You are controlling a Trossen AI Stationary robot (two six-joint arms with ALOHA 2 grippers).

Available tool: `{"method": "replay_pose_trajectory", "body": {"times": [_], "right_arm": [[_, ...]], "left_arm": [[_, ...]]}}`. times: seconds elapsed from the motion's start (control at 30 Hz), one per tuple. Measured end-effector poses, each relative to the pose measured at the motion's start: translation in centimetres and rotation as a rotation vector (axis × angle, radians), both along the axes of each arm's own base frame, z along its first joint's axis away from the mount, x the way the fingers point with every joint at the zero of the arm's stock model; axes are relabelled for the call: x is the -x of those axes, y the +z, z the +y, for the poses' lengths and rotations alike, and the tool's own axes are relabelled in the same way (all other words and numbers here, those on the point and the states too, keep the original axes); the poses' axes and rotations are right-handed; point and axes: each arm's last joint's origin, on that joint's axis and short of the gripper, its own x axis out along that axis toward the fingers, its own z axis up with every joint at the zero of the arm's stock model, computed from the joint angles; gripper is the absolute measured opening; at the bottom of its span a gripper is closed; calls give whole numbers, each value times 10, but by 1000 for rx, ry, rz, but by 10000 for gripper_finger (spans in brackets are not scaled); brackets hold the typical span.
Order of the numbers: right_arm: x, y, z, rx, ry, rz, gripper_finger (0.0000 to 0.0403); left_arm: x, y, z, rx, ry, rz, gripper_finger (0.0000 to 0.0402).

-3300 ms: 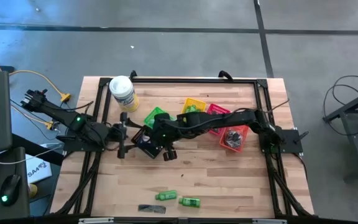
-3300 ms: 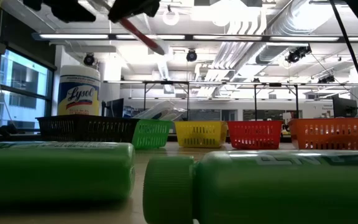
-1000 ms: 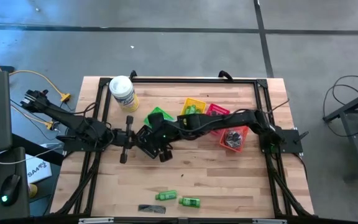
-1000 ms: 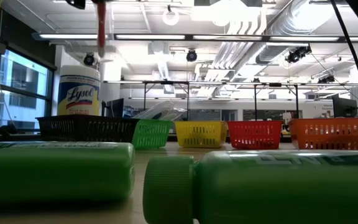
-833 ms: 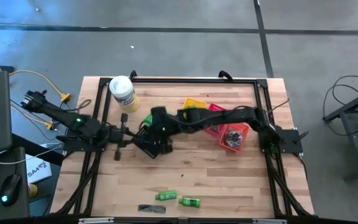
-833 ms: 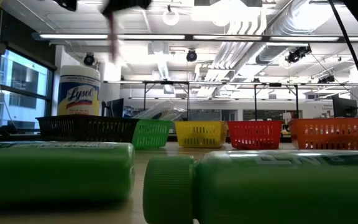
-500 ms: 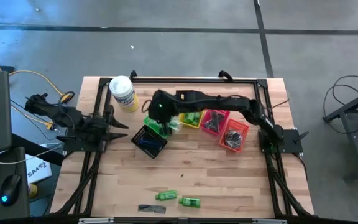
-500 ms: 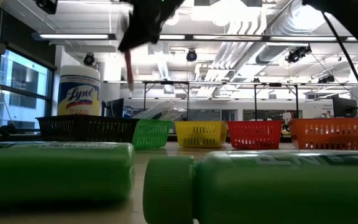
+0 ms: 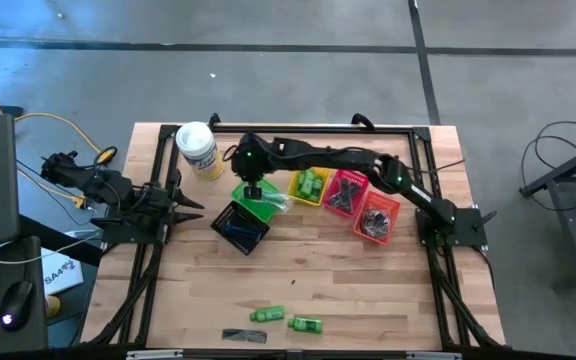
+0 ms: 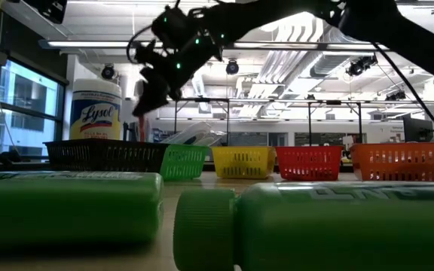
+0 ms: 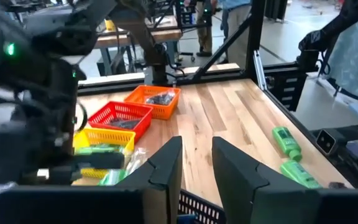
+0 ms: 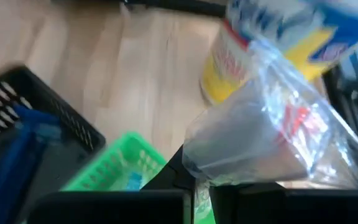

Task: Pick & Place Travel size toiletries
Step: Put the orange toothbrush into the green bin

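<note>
Item under handling: one clear-wrapped toothbrush (image 12: 272, 134), held by the right gripper (image 9: 251, 187), whose jaws are closed almost fully on the wrapper; the packet is suspended above the green basket (image 9: 255, 199), just beside the black basket (image 9: 238, 226) in which blue-handled razors (image 12: 17, 149) are lodged. The white-lidded tub (image 9: 197, 148) stands close behind the held packet. Further along the row, the yellow basket (image 9: 311, 186) is stocked with green bottles, while the red basket (image 9: 344, 193) and the orange basket (image 9: 376, 220) are filled with dark bundles. Still unsorted at the near edge of the counter (image 9: 368, 290): two green mini bottles (image 9: 286, 319) and a flat black comb (image 9: 244, 336). The left gripper (image 11: 194, 165) is parked at the left side of the counter, its jaws seen parted by a narrow gap and holding nothing. Hazards noted: the grip appears to be taken on loose, crinkled film rather than on the brush itself, so a slip before release is judged possible. The packet looks longer than the green basket is wide, so it might be left propped on the rim or tipped into the black basket. The tub could be knocked if the arm were swung back carelessly.
</note>
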Motion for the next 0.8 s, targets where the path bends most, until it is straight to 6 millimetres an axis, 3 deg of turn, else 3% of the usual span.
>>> {"method": "replay_pose_trajectory", "body": {"times": [0.27, 0.5, 0.67, 0.8], "right_arm": [[2, -15, 6, 44, -63, 108, 23], [13, -23, 5, -38, -101, 234, 27], [14, -23, 9, -54, -74, 252, 28], [13, -15, 14, 64, -79, 244, 20]], "left_arm": [[0, 0, 0, -3, -1, 0, 81], [0, 0, 0, 13, 0, 4, 81], [0, 0, 0, 15, 0, 0, 81], [0, 1, 0, 4, -2, -10, 81]]}}
